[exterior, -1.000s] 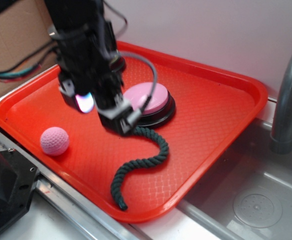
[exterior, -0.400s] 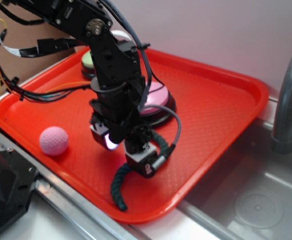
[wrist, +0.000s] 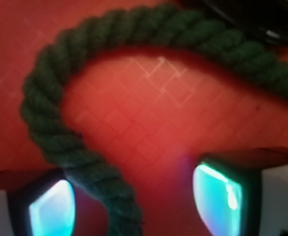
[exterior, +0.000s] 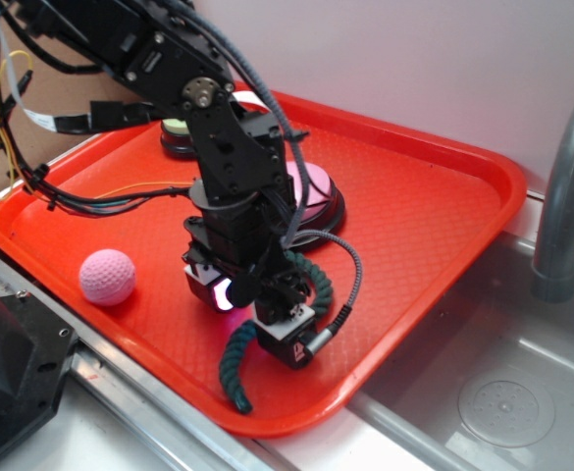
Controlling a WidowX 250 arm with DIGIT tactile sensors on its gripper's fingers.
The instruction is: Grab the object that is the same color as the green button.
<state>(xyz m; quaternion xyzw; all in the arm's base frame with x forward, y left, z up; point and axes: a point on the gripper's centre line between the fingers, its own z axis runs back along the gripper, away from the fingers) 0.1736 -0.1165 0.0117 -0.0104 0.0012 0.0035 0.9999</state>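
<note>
My gripper [exterior: 252,309] is lowered over the red tray [exterior: 434,206], at lower centre of the exterior view, directly above the middle stretch of the dark green rope [exterior: 234,368]. In the wrist view my two fingers [wrist: 52,209] appear at the bottom corners, spread apart, with the rope [wrist: 50,98] running down between them, close against the left one; the jaws are released and nothing is clenched. The rope lies flat on the tray in a curve: its lower end shows at the tray's near rim, below my gripper, and its upper portion emerges to the right of my arm, bending toward the pink button [exterior: 311,191] at centre frame. Whether the left finger touches the rope I cannot tell; the wrist picture is blurred.

The green button [exterior: 177,128] sits at the tray's far corner, upper left of the frame, mostly hidden behind my arm. A pink ball [exterior: 107,277] rests on the tray at left, well apart from the rope. A grey sink [exterior: 502,392] and faucet [exterior: 561,196] occupy the right side.
</note>
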